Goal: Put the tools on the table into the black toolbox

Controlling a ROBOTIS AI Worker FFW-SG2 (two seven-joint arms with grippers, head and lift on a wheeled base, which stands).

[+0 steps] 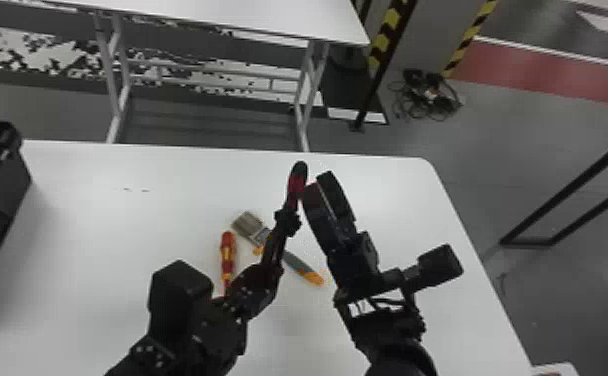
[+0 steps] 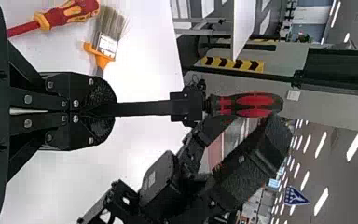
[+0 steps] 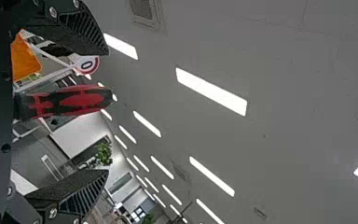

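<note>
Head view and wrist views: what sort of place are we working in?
Probably an industrial workshop or test hall: yellow-and-black hazard stripes, a red floor marking edged in white, and rows of ceiling lights suggest it.

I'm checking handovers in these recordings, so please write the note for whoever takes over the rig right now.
Left tool: shut on the dark shaft of the item with the red-and-black handle, held up over the table.
Right tool: open, its fingers on either side of that handle, not gripping it.
On the table: red-and-yellow screwdriver and paintbrush, side by side.
Black toolbox: at the robot's left; its contents can't be made out.
Done: one item is off the table; nothing can be confirmed as boxed.
Left: box the held item, screwdriver and paintbrush.
</note>
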